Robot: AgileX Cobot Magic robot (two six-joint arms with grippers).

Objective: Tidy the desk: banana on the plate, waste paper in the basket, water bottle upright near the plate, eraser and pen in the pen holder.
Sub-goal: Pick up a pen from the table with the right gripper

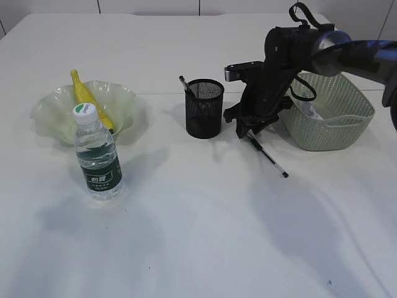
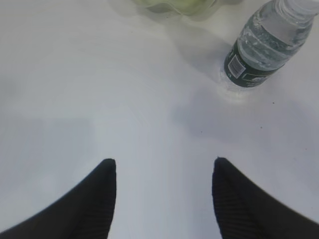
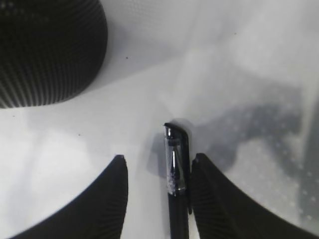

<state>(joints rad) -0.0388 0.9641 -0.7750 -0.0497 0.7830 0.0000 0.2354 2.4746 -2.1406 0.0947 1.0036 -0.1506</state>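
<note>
White desk [image 1: 205,236], pale wall panels behind it. Your right gripper [image 3: 158,172] is down at the tabletop between the black mesh pen holder [image 1: 204,107] and the green basket [image 1: 329,112]. Its jaws are partly spread with the pen [image 3: 177,184] sitting between them, hard up against the right finger and a gap on the left side, so you can't really call it gripped from the wrist view. In the exterior view the pen lies flat on the desk, sticking out from under the gripper toward the camera. Another pen-like stick already leans out of the holder, and some waste paper [image 1: 312,112] shows inside the basket.

Your left gripper [image 2: 164,172] hovers over bare desk, fingers wide apart, holding nothing. The water bottle [image 1: 97,153] stands upright just in front of the wavy green plate [image 1: 53,108], and the banana [image 1: 89,99] is lying in that plate.
</note>
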